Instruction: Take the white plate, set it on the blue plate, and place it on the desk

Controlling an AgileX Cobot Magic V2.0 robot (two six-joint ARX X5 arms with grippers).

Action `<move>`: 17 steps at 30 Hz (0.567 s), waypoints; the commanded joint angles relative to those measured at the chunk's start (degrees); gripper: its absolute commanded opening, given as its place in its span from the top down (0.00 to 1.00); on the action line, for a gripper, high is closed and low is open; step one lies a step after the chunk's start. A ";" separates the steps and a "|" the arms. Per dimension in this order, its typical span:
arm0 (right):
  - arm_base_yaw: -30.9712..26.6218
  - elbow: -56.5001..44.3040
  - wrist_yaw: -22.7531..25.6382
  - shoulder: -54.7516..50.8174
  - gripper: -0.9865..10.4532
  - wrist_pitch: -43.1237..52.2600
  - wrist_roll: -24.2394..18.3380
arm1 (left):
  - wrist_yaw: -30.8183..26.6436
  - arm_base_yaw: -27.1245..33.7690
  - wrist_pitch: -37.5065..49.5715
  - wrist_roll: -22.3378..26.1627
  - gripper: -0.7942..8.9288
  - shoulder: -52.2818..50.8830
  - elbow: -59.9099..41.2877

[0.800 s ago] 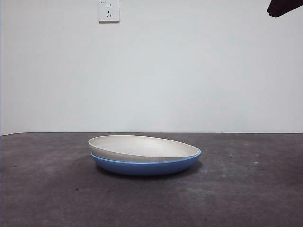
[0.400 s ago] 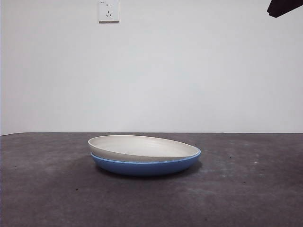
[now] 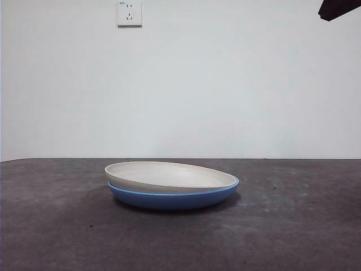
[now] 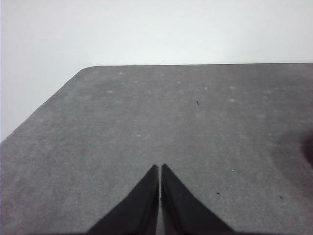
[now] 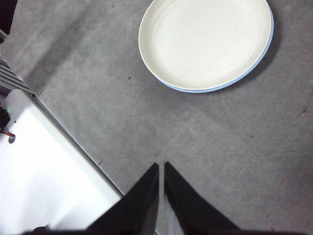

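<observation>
- Front view: white plate (image 3: 169, 176) stacked on blue plate (image 3: 175, 197), sitting crooked in it, raised at one side and sunk into the blue rim at the other. Both at mid-table on the dark grey desk (image 3: 56, 226), with a soft shadow beneath. Pale wall behind, a wall socket (image 3: 129, 13) high up. Only a black tip of an arm (image 3: 337, 8) at the top corner, well apart from the plates.
- Left wrist view: left gripper (image 4: 160, 169) hanging over bare desk (image 4: 146, 112), jaws pressed together with only a hairline seam between them, nothing gripped. Desk corner and pale wall beyond. No plate seen here.
- Right wrist view: right gripper (image 5: 161, 166) above the desk (image 5: 205, 142), jaws likewise closed tip to tip, clasping nothing. White plate (image 5: 205, 41) well apart from the jaws, covering nearly all of the blue plate (image 5: 266, 46), which shows only as a thin crescent along one edge. White surface (image 5: 44, 181) just off the desk edge.
</observation>
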 commanded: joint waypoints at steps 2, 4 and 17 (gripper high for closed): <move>0.28 0.26 -0.04 0.17 0.90 0.55 -0.48 | -0.33 0.09 -3.19 -0.20 0.91 -0.11 -1.22; 0.28 0.26 -0.04 0.17 0.90 0.55 -0.48 | -0.33 0.09 -3.06 -0.55 0.91 -0.11 -1.20; 0.28 0.26 -0.07 0.17 0.90 0.55 -0.48 | -0.31 0.09 -3.08 -1.66 0.91 -0.09 -1.20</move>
